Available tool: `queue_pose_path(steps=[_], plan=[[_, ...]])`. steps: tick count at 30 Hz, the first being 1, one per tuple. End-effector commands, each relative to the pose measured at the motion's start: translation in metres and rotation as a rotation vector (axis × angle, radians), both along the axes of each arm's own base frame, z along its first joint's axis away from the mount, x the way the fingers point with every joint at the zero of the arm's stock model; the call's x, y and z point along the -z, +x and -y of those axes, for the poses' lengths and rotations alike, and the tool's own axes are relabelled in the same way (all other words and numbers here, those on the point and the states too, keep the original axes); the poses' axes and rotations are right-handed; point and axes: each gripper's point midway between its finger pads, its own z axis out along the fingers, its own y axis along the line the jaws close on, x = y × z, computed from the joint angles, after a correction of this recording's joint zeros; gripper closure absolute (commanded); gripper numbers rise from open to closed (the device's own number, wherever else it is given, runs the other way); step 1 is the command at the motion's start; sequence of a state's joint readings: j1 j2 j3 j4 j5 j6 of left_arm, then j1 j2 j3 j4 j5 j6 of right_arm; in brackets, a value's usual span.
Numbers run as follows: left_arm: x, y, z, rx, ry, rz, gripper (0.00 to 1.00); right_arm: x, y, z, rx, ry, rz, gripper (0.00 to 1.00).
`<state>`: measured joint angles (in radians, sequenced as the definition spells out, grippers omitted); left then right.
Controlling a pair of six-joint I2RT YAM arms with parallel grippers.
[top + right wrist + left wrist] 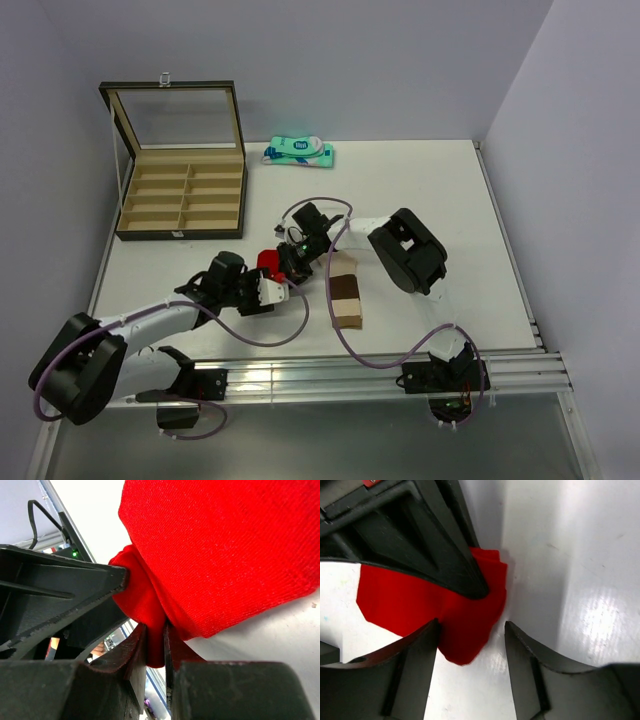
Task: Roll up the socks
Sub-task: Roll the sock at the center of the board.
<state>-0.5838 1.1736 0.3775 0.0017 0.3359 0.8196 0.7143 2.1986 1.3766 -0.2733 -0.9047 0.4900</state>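
— White tabletop (420, 200), pale lilac walls (350, 60) all round. Where to look for the socks?

— Near the table's middle, between the two grippers, for the red sock (268, 261), bunched up. Just to the right of that for the beige sock (346, 292), lying flat with brown bands across it.

— And the right gripper (156, 647)?

— Almost closed, pinching a fold of red fabric between its fingertips. Plain to see from the right wrist.

— Left gripper (471, 630)?

— Spread wide, gripping nothing. Set low over the table with the red sock's lower corner in the gap, meeting one finger (410, 665) and clear of the other.

— Anything else about?

— At the far left, a wooden box (185, 200) of compartments with its glass lid (175, 118) raised. By the back edge, a teal-and-white packet (298, 152), well apart from both socks.
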Motion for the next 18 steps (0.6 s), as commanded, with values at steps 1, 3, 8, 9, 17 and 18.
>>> queue_pose_path(steps=[1, 3, 8, 9, 17, 18], plan=[[0.002, 0.007, 0.004, -0.024, -0.007, -0.01, 0.41, 0.049, -0.006, 0.029, 0.03, -0.2, -0.009, 1.0], [0.004, 0.008, 0.005, -0.031, -0.003, -0.034, 0.44, 0.05, -0.008, 0.03, 0.029, -0.204, -0.011, 1.0], [0.008, 0.011, 0.005, -0.041, 0.006, -0.076, 0.63, 0.05, -0.008, 0.031, 0.031, -0.204, -0.007, 1.0], [0.014, 0.005, 0.002, -0.041, 0.024, -0.107, 0.68, 0.049, -0.008, 0.03, 0.032, -0.203, -0.003, 1.0], [0.023, -0.017, -0.002, -0.001, 0.054, -0.237, 0.99, 0.033, 0.003, 0.028, 0.09, -0.187, 0.073, 0.78], [0.025, -0.021, -0.001, 0.013, 0.057, -0.268, 1.0, 0.03, 0.006, 0.027, 0.106, -0.179, 0.091, 0.71]])
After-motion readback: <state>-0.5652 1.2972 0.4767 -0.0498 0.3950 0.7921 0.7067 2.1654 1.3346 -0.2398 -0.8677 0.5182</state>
